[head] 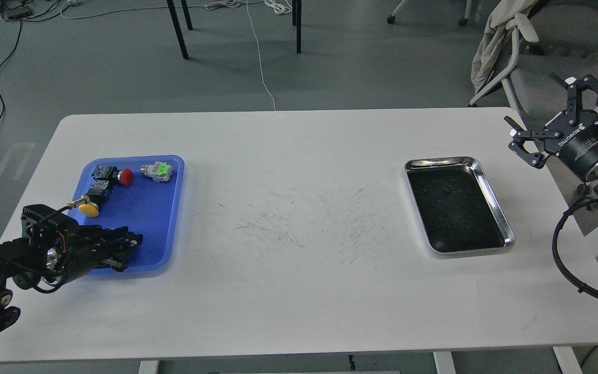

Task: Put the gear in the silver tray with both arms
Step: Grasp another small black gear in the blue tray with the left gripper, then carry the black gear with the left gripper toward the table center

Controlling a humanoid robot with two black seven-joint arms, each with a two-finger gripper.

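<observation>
Pick step: my left gripper (125,249), spread unclear, hangs over the blue plastic tray (166,228) of button parts. Shiny rectangular silver tray (491,192) sits empty, far right. My right gripper (553,122) gapes wide, empty. Next: grab a part.

The silver tray (492,200) is shiny metal with a dark, scratched bottom. The blue tray (159,228) looks like smooth plastic. The white table (299,311) is matt and scuffed.

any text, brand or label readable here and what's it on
"ROBOTIQ": white letters on the black body of the right end effector, seen upside down.
A second small white line beside it is too small to read.
No text readable on the switches, the blue tray, the silver tray or the left end effector.
</observation>
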